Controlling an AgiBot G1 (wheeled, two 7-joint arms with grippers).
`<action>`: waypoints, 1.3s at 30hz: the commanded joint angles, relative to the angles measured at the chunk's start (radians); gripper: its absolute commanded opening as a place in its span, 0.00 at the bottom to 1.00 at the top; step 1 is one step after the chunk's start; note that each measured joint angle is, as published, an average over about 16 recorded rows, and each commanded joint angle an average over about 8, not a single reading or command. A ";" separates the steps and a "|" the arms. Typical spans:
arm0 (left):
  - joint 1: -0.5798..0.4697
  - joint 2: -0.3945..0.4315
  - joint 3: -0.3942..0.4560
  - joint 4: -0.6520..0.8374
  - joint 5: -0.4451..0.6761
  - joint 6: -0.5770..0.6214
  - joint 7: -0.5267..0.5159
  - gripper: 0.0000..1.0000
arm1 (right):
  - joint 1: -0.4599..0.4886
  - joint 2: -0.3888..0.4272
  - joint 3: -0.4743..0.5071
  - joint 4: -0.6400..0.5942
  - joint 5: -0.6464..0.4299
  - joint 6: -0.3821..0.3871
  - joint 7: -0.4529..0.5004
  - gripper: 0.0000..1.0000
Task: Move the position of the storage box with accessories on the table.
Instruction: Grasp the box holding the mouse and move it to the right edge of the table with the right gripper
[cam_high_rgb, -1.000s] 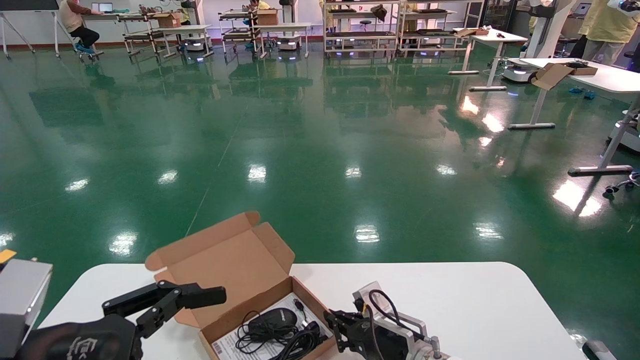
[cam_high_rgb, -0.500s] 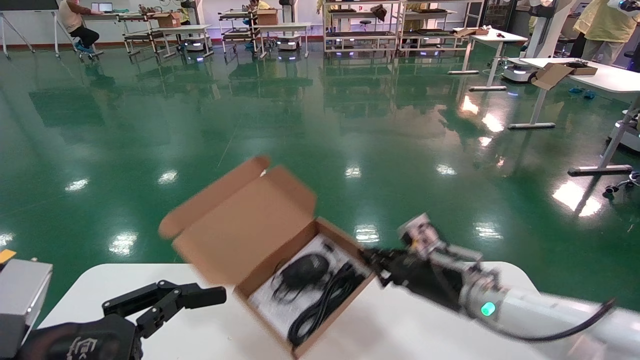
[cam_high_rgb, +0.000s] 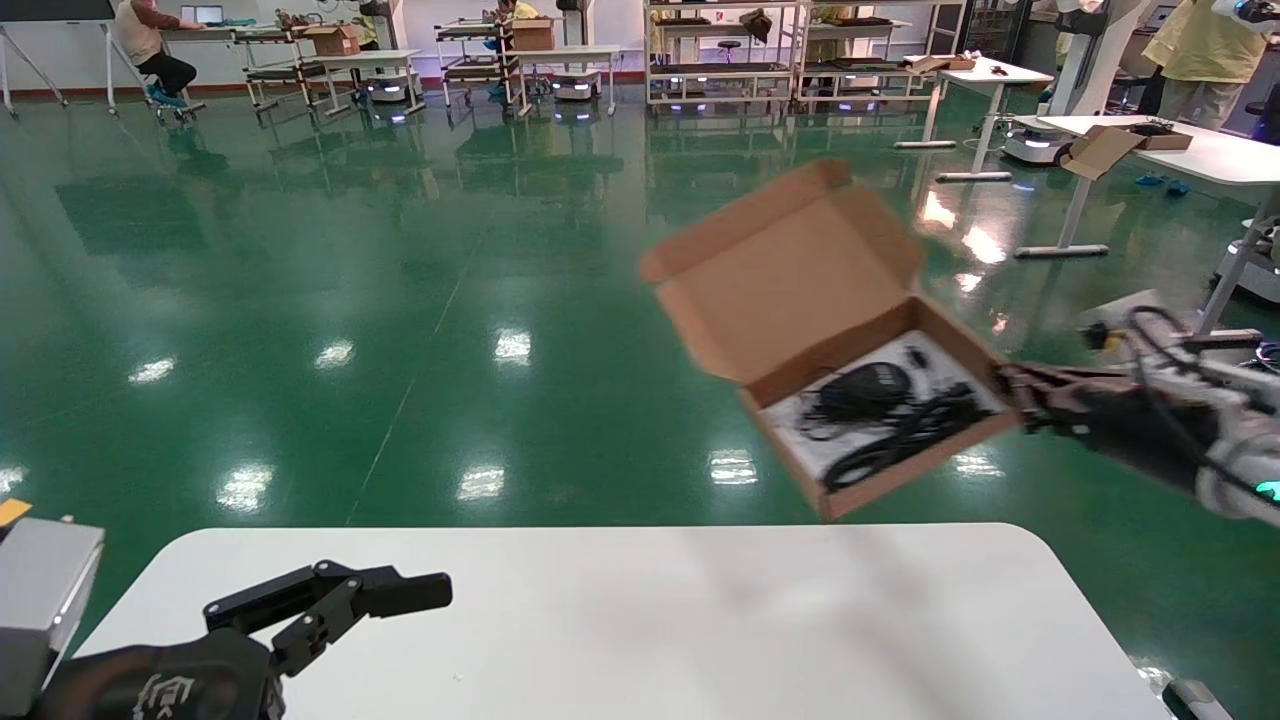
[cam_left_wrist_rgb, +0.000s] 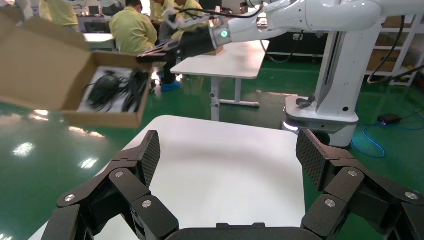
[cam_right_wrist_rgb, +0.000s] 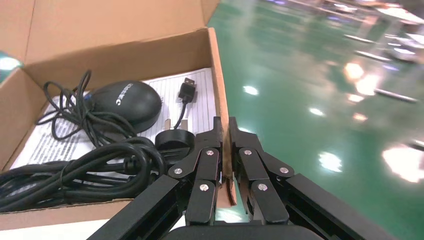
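The storage box (cam_high_rgb: 790, 290), brown cardboard with its lid flap open, hangs tilted in the air above and beyond the far right of the white table (cam_high_rgb: 640, 620). My right gripper (cam_high_rgb: 1010, 385) is shut on the box's side wall (cam_right_wrist_rgb: 216, 75), one finger inside and one outside (cam_right_wrist_rgb: 224, 125). The accessories lie inside: a black mouse (cam_right_wrist_rgb: 127, 100), coiled black cables (cam_right_wrist_rgb: 90, 165) and a white printed sheet (cam_right_wrist_rgb: 200, 85). My left gripper (cam_high_rgb: 395, 590) rests open over the table's near left (cam_left_wrist_rgb: 227, 150), holding nothing. The box (cam_left_wrist_rgb: 45, 65) also shows far off in the left wrist view.
Shiny green floor (cam_high_rgb: 500, 300) lies all around the table. White desks (cam_high_rgb: 1180, 140) with another cardboard box stand at the right, shelving racks (cam_high_rgb: 720, 50) at the back. A white robot pedestal (cam_left_wrist_rgb: 325, 100) stands past the table's far side.
My right gripper has lifted the box off the table's near middle and swung it up and to the right, out past the far edge. The left arm has not moved.
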 joint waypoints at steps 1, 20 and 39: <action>0.000 0.000 0.000 0.000 0.000 0.000 0.000 1.00 | 0.021 0.018 -0.001 -0.025 -0.003 0.044 -0.014 0.00; 0.000 0.000 0.000 0.000 0.000 0.000 0.000 1.00 | -0.146 0.068 0.022 -0.047 0.031 0.196 -0.039 0.00; 0.000 0.000 0.000 0.000 0.000 0.000 0.000 1.00 | -0.274 0.060 0.063 -0.025 0.089 0.211 -0.053 0.00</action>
